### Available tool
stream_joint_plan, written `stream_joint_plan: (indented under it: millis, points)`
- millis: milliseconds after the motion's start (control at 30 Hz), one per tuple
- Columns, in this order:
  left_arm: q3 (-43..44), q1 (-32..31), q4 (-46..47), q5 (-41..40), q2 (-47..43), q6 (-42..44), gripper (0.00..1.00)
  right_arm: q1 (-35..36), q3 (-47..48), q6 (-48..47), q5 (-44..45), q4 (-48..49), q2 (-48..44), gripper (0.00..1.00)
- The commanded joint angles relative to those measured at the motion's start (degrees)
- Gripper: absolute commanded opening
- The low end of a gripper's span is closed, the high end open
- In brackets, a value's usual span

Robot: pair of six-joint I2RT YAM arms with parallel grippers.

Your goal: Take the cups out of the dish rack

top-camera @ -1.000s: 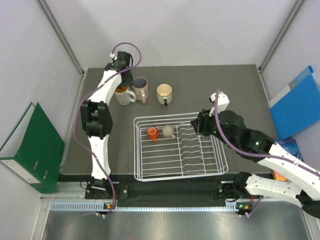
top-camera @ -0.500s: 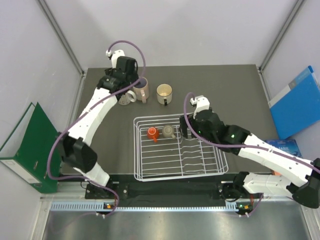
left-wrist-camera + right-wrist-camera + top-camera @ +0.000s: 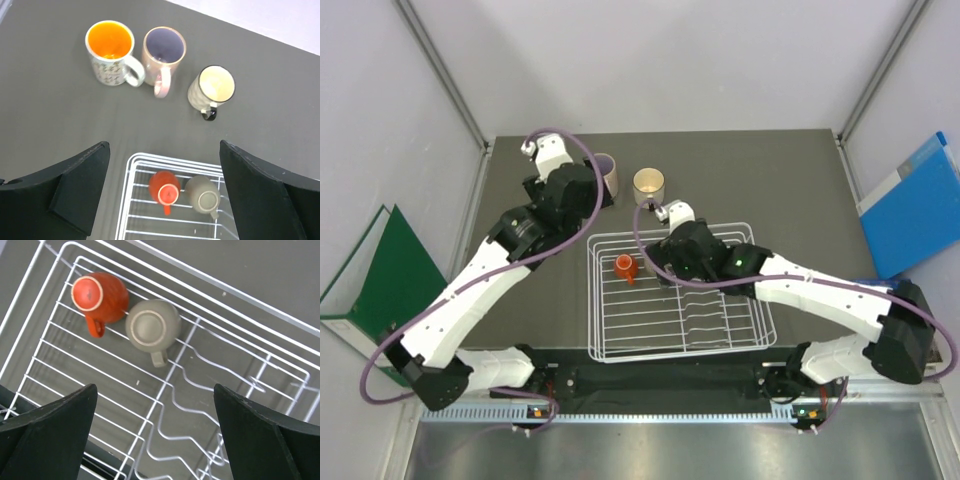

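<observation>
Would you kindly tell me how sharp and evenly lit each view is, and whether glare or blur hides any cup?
Top external view: soft, even light, no glare; the right arm, not blur, covers the tan cup. Left wrist view: speckled mug, pinkish mug and cream mug sharp; fingers dark and featureless. Right wrist view: red-orange cup and dish rack wires crisp, shadows faint.

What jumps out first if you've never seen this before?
Two little cups sit upside down, side by side, in the white wire dish rack: a red-orange cup and a tan cup. Past the rack, three bigger mugs stand upright on the dark table, one bright orange inside.
</observation>
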Motion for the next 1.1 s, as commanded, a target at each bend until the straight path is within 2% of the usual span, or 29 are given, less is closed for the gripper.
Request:
stream_joint_plan:
  millis: [0, 300, 567, 700, 1067]
  points:
    - [-3.11, -0.22, -2.26, -2.91, -4.03, -2.81, 0.96, 2.12, 4.39, -0.99, -0.5, 3.95, 2.82, 1.0]
    - [-6.8, -0.22, -2.0, -0.45, -7.11, -3.6, 0.97, 2.74, 7.47, -0.47, -0.16, 5.54, 10.12, 0.99]
    - [-12.16, -2.06, -1.55, 3.51, -7.37, -6.67, 0.95, 2.12, 7.2, -0.46, 11.19, 5.02, 3.53, 1.0]
    - [-15.06, -4.7, -3.83, 0.35, -8.51, -10.44, 0.96, 2.65, 6.24, -4.24, 5.58, 6.32, 3.09, 0.98]
    - [-12.69, -4.7, -9.2, -5.72, -11.15, -13.0, 0.96, 7.22, 16.25, -6.88, 0.56, 7.65, 17.58, 0.96]
